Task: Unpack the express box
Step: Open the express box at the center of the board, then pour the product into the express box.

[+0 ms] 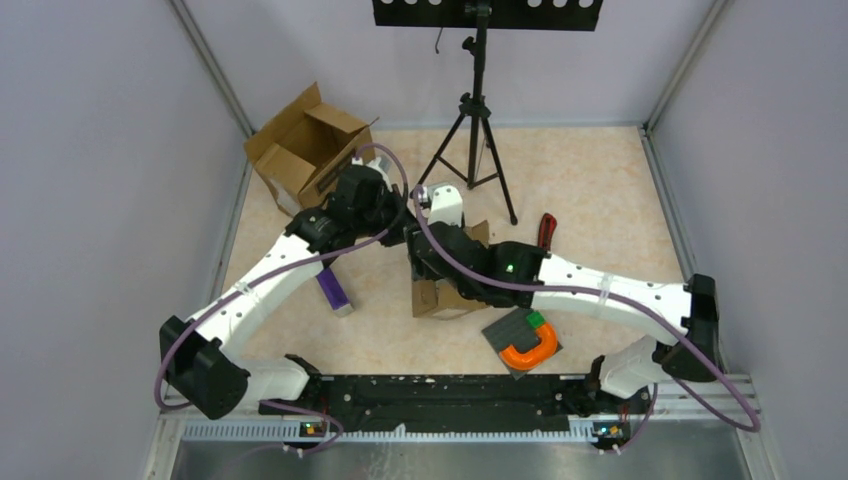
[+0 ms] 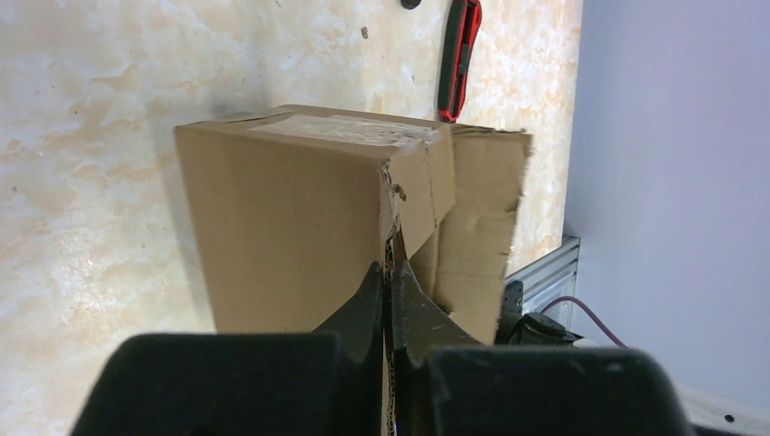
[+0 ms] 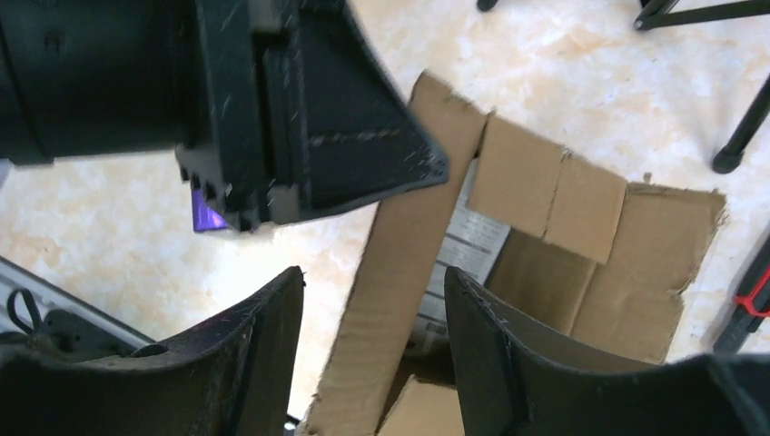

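Box (image 1: 437,298) sits mid-counter (image 1: 600,180), opened, right under both hands where the arms meet. Left hand (image 2: 390,272) is pressed together, pinching the edge of an upright flap (image 3: 399,245). Right hand (image 3: 372,277) is spread, its fingers straddling what looks like the same flap lower down without gripping it. The flap's long axis runs away from the right wrist, straight through the gap, so the right hand looks better placed to close on it or reach inside while the left steadies the box.
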You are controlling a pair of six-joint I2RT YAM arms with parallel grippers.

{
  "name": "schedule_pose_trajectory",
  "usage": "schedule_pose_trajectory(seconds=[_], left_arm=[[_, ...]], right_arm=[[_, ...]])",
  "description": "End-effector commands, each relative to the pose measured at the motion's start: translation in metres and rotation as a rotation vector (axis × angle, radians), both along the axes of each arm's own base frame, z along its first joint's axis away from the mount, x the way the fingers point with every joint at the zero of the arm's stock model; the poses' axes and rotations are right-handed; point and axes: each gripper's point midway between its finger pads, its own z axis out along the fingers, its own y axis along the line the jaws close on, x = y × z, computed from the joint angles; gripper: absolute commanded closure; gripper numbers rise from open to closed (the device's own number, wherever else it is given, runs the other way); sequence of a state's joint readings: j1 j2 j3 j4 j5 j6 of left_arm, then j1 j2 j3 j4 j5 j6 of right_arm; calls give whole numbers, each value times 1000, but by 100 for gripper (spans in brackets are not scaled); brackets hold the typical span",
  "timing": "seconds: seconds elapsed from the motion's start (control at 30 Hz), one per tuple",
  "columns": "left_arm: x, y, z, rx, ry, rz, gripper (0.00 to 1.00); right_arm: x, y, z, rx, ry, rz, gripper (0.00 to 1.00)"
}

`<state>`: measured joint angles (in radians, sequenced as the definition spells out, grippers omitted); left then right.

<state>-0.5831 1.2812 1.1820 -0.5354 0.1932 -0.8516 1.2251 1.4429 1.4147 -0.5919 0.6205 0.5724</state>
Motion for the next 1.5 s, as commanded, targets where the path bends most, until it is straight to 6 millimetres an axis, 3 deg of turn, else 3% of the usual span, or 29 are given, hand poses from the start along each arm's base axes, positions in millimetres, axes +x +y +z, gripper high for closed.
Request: schedule_pose_trajectory(seconds=[0.0,0.07,0.27,0.3,0.37,0.4,0.5,0.53,0.6,0.7,0.87,1.1,1.2,1.33,1.47], left_arm=[[3,-4,6,-55,17,41,100],[2,-4,5,-60,23,39,100],[2,-1,10,-58,3,50,100],[2,0,11,-54,-1,48,100],[3,1,9,-43,-14,46,100],[4,2,9,-40,-26,42,89],[10,9,15,-48,-87,21,56],[12,15,17,-50,-104,19,38],[21,32,20,-42,-132,36,17],[31,58,15,-38,-146,77,3],[43,82,-22,-79,-81,127,2],[40,60,-80,-177,64,43,1],[40,49,-95,-258,80,25,1],[38,32,-99,-338,81,-37,2],[34,7,-85,-370,43,-143,2]], right_arm=[[-11,14,-17,-5,2,0,43],[-13,15,-28,-33,9,-7,43],[-8,1,-50,-142,1,-72,57],[-7,-1,-50,-151,-1,-80,61],[-5,-2,-48,-157,-5,-88,90],[-3,-4,-45,-154,-4,-93,100],[4,-15,-36,-150,-2,-122,100],[7,-20,-31,-137,1,-130,100],[12,-29,-20,-99,4,-136,100],[16,-42,4,-41,-8,-148,100],[17,-49,66,75,-61,-141,100],[14,-35,173,318,-168,-58,100],[11,-25,212,427,-203,-14,100],[5,-9,247,582,-233,51,100],[0,15,265,705,-252,130,100]])
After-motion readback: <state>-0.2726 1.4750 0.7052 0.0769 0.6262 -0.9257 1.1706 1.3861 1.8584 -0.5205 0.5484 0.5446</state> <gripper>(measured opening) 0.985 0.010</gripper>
